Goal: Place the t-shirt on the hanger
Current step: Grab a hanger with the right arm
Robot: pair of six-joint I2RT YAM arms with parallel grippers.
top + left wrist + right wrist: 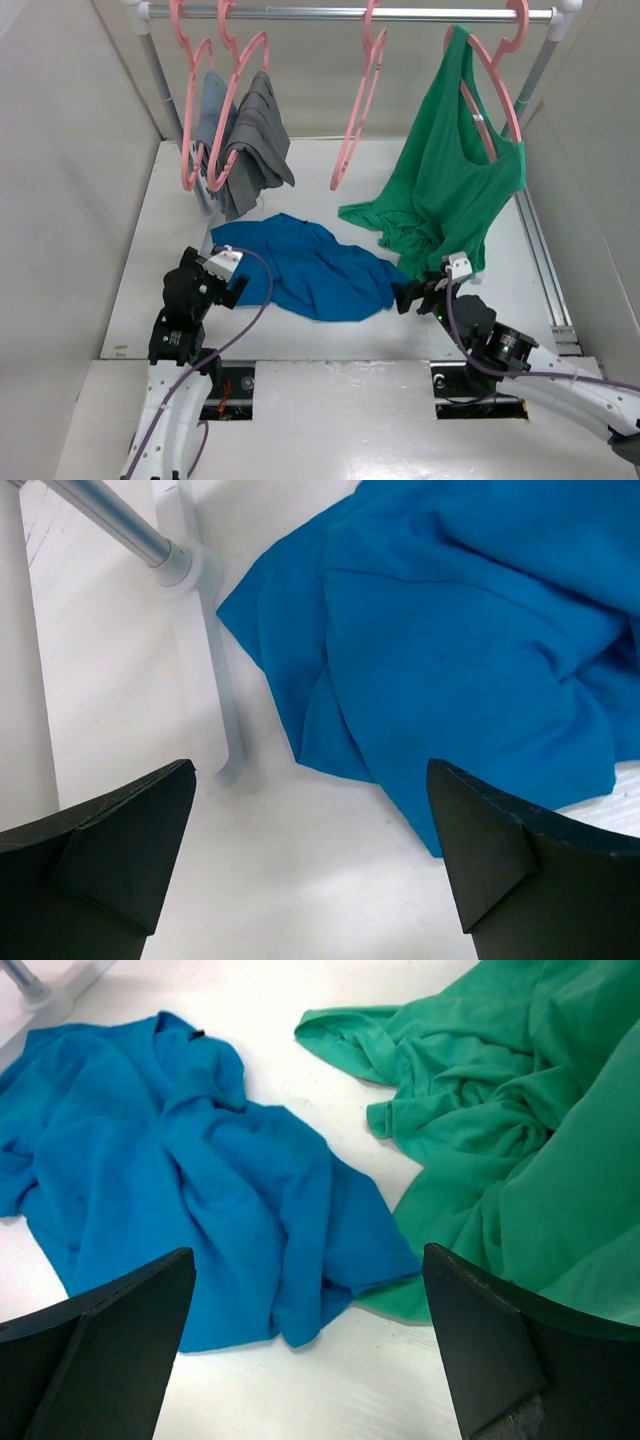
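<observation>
The blue t-shirt (pixel 310 265) lies crumpled on the white table between my two arms. The empty pink hanger (pixel 356 115) hangs from the rail at the back, above and behind the shirt. My left gripper (pixel 236 287) sits low at the shirt's left edge, open, with bare table between its fingers and the t-shirt (pixel 470 650) just ahead to the right of the left gripper (pixel 310 860). My right gripper (pixel 408 297) is open at the shirt's right corner. In its wrist view the t-shirt (pixel 200 1180) lies just ahead of the right gripper (pixel 310 1345), which holds nothing.
A green tank top (pixel 450 190) hangs from a pink hanger at the right, its hem pooled on the table against the shirt (pixel 500 1140). Grey garments (pixel 245 140) hang on pink hangers at the left. The rack's post and foot (pixel 215 680) stand near my left gripper. White walls enclose both sides.
</observation>
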